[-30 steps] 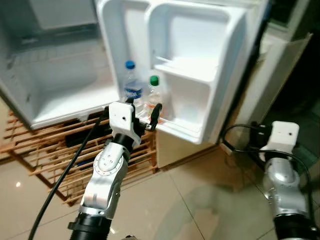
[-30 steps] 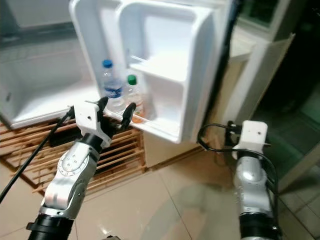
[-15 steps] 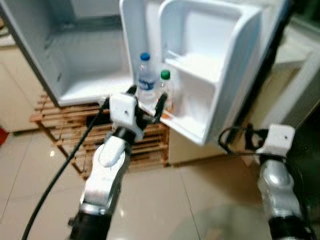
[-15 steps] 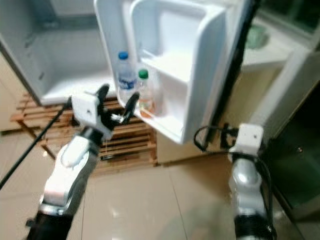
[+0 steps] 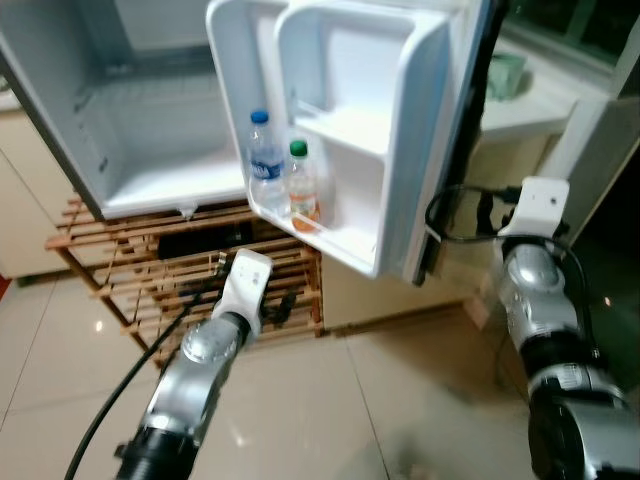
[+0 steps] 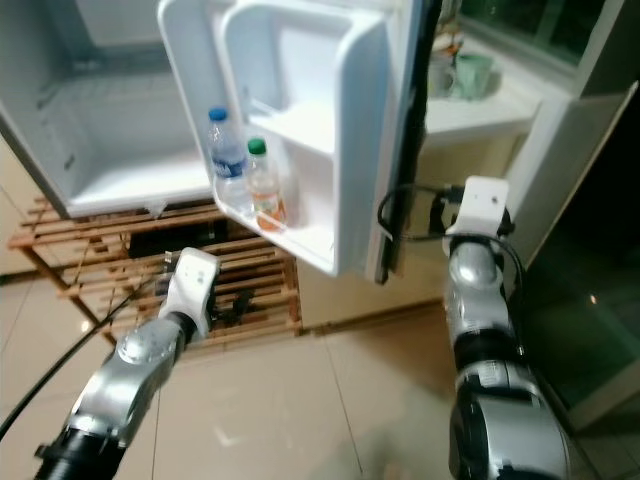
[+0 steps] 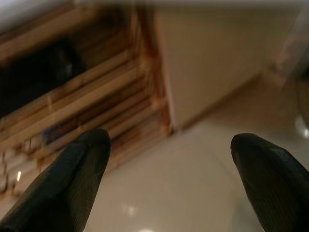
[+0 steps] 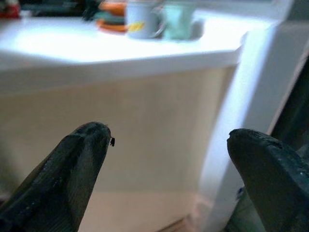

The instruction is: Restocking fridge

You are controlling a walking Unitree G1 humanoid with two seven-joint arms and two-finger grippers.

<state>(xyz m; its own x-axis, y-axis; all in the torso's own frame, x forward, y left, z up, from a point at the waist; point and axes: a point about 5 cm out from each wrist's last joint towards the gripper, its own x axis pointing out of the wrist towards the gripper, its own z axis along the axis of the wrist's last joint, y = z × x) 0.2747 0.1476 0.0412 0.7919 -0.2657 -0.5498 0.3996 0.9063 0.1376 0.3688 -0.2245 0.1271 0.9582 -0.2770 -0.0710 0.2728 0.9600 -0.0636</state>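
The fridge stands open, its white door swung toward me. On the door's lowest shelf a blue-capped water bottle stands beside a green-capped bottle of orange liquid. My left gripper is open and empty, held low below that shelf in front of a wooden rack, apart from the bottles. My right gripper is open and empty too. Its white wrist is raised beside the door's outer edge, facing a cream cabinet front.
The fridge's inner compartment is bare white. A slatted wooden rack sits under the fridge. A white counter at the right holds cups. A black cable loops by the door edge. The glossy tiled floor lies below.
The camera has shifted. My left gripper dropped from the bottle shelf's height down to the rack. My right wrist rose up beside the door's edge.
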